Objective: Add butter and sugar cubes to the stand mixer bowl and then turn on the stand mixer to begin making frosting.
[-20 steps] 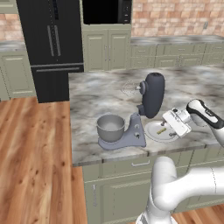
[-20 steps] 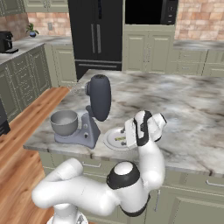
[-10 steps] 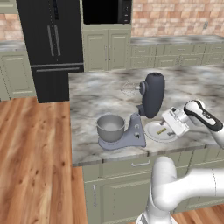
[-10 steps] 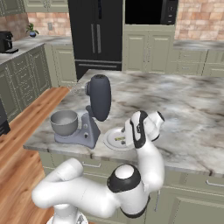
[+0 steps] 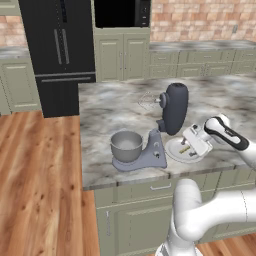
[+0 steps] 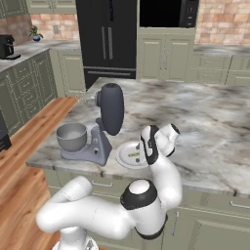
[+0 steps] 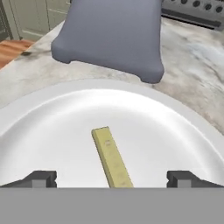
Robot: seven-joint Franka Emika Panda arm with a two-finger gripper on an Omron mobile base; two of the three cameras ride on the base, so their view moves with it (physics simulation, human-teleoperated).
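Bowl: I see the stand mixer bowl (image 5: 126, 145) seated on the lavender-grey base at the left of the island counter (image 5: 115, 107), open side up and looking unfilled from here, well apart from my gripper.

Mixer: The stand mixer (image 5: 160, 131) has its dark head (image 5: 173, 108) tilted back, whisk (image 5: 147, 101) lifted off toward the counter's middle; I judge that leaves the bowl's mouth free for loading.

Plate: A flat white plate (image 5: 172, 148) sits just beside the mixer's base on its right, near the front edge of the counter.

Butter: The butter (image 7: 112, 157), a thin pale-yellow stick, lies flat on the plate, running away from me between the two fingertips (image 7: 41, 178) in the hand view. Sugar cubes I cannot make out.

Gripper: My gripper (image 5: 196, 141) hangs low over the plate's right side, jaws spread wide and released, nothing in them, one tip on each side of the stick as I would want for a pinch across its width.

Change: Against the frames from a moment earlier, the hand has dropped and eased closer to the plate; bowl, mixer and plate have not moved.
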